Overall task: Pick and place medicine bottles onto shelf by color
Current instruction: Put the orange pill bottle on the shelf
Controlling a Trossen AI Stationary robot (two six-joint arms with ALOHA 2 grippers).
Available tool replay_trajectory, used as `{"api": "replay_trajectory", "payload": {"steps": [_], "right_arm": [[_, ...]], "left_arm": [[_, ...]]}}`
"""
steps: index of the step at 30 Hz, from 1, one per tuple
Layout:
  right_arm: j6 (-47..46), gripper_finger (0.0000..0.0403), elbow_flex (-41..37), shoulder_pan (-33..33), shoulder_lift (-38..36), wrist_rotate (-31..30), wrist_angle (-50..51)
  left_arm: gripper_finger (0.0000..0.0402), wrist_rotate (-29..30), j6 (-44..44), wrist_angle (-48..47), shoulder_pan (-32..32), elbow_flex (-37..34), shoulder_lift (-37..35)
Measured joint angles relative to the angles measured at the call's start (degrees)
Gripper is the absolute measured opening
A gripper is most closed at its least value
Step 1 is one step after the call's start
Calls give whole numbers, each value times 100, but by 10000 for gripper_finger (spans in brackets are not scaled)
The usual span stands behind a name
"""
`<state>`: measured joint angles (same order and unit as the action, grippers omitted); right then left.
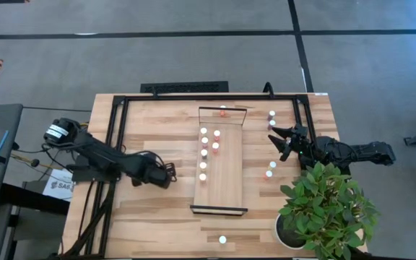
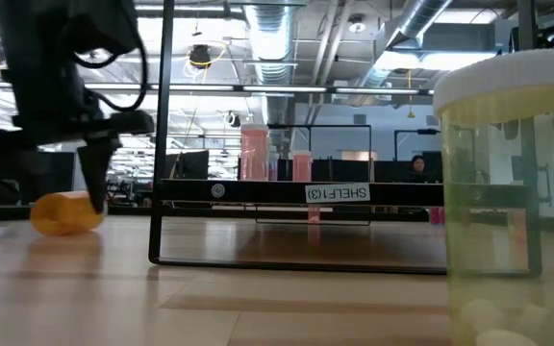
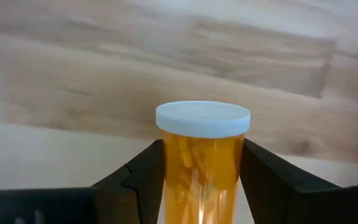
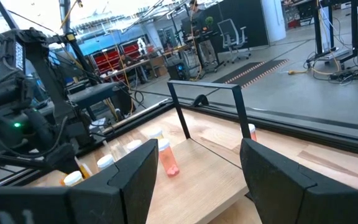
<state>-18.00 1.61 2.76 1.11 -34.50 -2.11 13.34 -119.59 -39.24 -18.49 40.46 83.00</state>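
Slatted wooden tabletop (image 1: 157, 224); shelf (image 1: 220, 170) lying mid-table, white-capped medicine bottles (image 1: 204, 154) standing along its left edge. An orange bottle (image 3: 202, 168) is being grasped by the left gripper (image 3: 202, 171) left of the shelf. Right gripper (image 1: 280, 142) is being held spread open near the right edge, beside a potted plant (image 1: 327, 209). Open workshop with desks behind.

- Bottle (image 3: 202, 165): orange body, white cap.
- Shelf (image 1: 221, 173): pale wood, dark end rails.
- Bottle (image 4: 166, 157): reddish-pink, white cap.
- Plant (image 1: 331, 209): green.
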Motion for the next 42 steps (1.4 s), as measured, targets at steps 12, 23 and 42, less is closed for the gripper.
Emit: {"api": "replay_trajectory", "payload": {"steps": [12, 23, 42], "right_arm": [[0, 251, -1, 0, 9, 0, -2], [0, 251, -2, -1, 8, 0, -2], [-1, 251, -1, -1, 11, 0, -1]], "left_arm": [[186, 160, 603, -134, 291, 474, 236], [312, 243, 796, -152, 600, 475, 251], [394, 29, 1235, 222, 1116, 507, 952]]}}
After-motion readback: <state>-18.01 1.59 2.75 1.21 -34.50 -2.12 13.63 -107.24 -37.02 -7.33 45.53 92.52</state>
